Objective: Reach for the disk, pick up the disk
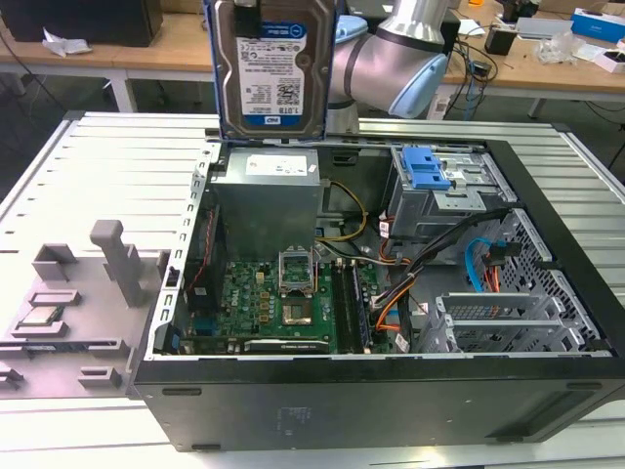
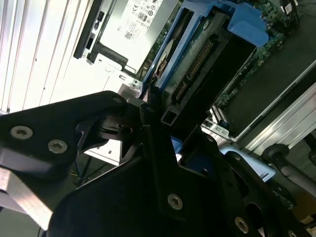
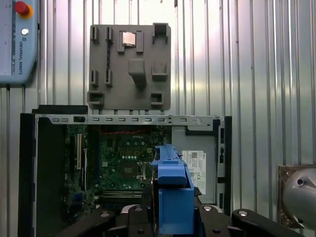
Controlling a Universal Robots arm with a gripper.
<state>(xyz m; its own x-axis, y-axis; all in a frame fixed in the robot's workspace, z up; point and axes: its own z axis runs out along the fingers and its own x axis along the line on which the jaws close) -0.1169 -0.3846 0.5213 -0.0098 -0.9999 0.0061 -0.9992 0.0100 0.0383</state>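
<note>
The disk [image 1: 270, 70] hangs upright above the back-left corner of the open computer case [image 1: 547, 254] in the exterior view. It is silver, with a white-and-blue label facing the camera and blue rails along its sides. My gripper [image 1: 248, 8] is shut on its upper edge at the picture's top border. In both wrist views I look along the disk's edge: its blue rail [image 3: 172, 190] and its connector side [image 2: 197, 57] stick out from between the black fingers [image 2: 148, 148]. The gripper [image 3: 173, 219] is above the case's power supply [image 3: 197, 165].
Inside the case lie the motherboard [image 1: 278, 303], the grey power supply [image 1: 269, 200], a blue drive-bay bracket [image 1: 426, 168] and orange and blue cables [image 1: 483, 269]. A grey fixture plate [image 1: 73, 293] with a small CPU chip [image 1: 37, 318] sits at the exterior view's left. A teach pendant [image 3: 17, 42] lies on the ribbed table.
</note>
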